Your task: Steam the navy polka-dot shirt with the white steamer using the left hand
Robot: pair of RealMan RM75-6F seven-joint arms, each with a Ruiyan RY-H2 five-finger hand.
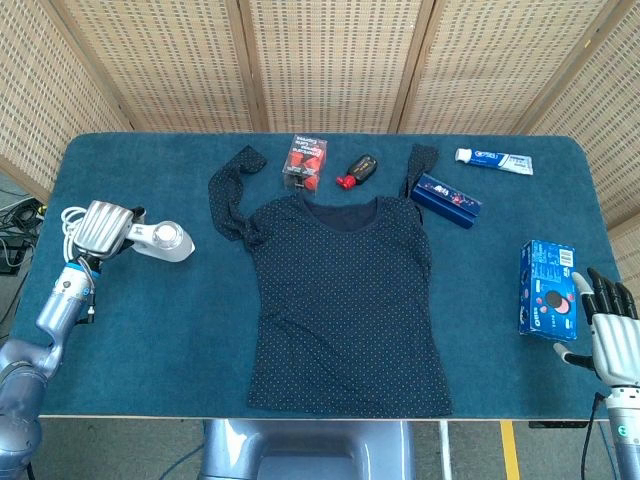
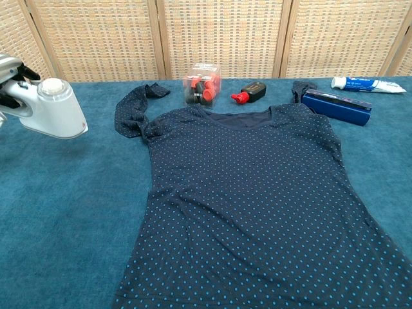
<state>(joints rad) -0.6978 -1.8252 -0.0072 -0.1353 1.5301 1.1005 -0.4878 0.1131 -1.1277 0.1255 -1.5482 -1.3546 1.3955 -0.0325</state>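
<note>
Shirt (image 1: 343, 300) lies flat in the middle of the table (image 1: 130, 330), collar toward the far edge, one sleeve folded up at its left shoulder. Out at the left edge, the left hand (image 1: 100, 226) grips the steamer (image 1: 162, 240), well apart from the fabric. The right hand (image 1: 606, 338) hovers by the blue box (image 1: 549, 290), fingers spread, holding nothing.

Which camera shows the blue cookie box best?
The head view. The blue cookie box lies whole there, near the table's right edge, just beside the right hand, with its printed top facing up. The chest view does not show it at all; its frame ends before that part of the table.
</note>
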